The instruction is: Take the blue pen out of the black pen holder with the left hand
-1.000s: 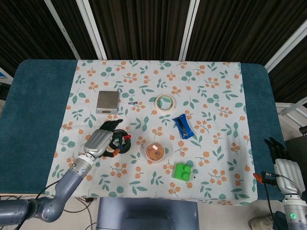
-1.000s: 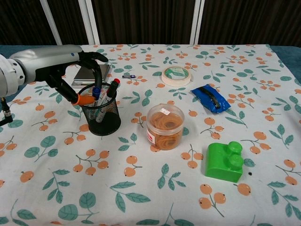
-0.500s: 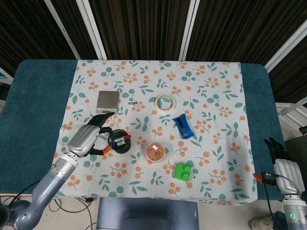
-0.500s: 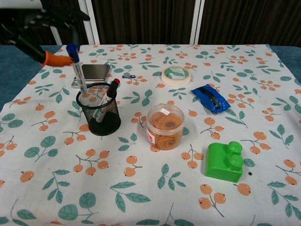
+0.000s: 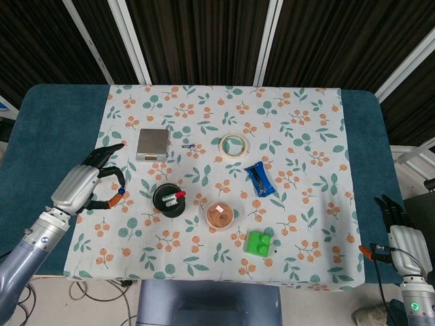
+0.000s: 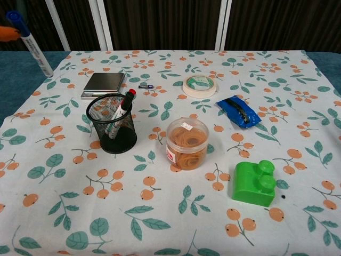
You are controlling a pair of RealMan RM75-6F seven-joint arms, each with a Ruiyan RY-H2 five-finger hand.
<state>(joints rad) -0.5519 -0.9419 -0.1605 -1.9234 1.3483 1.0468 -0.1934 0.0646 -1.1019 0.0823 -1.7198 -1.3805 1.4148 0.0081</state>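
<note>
The blue pen (image 6: pixel 32 45), a white barrel with a blue cap, hangs tilted in the air at the far top left of the chest view, clear of the black mesh pen holder (image 6: pixel 112 124). My left hand (image 5: pixel 83 187) pinches it above the table's left side, left of the holder (image 5: pixel 168 200); only the pen's blue end (image 5: pixel 121 191) shows in the head view. A red-capped pen (image 6: pixel 124 103) stays in the holder. My right hand (image 5: pixel 399 231) hangs off the table's right front corner, fingers straight, holding nothing.
A grey scale (image 5: pixel 152 144) lies behind the holder, with a tape roll (image 5: pixel 233 145) and a blue pouch (image 5: pixel 259 179) to the right. A jar of rubber bands (image 5: pixel 219 216) and a green block (image 5: pixel 259 242) stand near the front.
My left hand has lifted the blue pen fully out of the holder and carried it left and up, away from the cup. The right hand has not moved.
</note>
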